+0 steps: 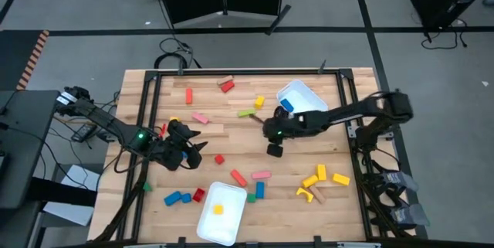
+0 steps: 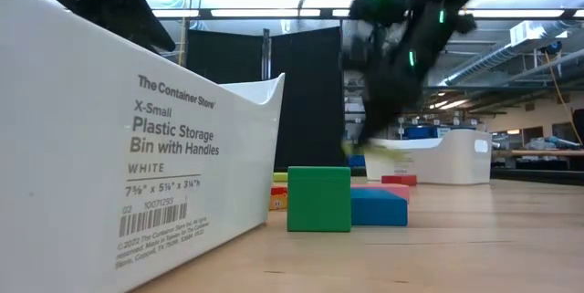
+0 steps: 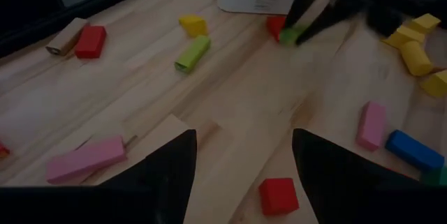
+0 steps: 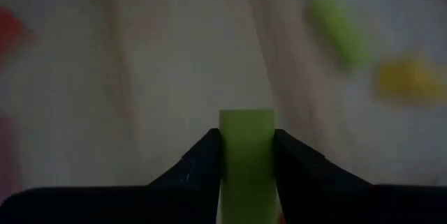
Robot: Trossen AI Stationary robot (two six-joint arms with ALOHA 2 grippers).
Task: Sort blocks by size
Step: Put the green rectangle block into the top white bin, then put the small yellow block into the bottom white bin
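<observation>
My right gripper (image 4: 248, 144) is clamped on a small green block (image 4: 247, 147), smooth painted wood, square-edged, at centre frame in the high view, just below the white tray (image 1: 305, 93). I judge this the pick-up step; next comes lifting it to a tray. My left gripper (image 3: 241, 158) waits open at middle left.

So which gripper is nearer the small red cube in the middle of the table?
Left. The left gripper hovers just beside the red cube; the right gripper, shut on a green block, sits farther off.
</observation>
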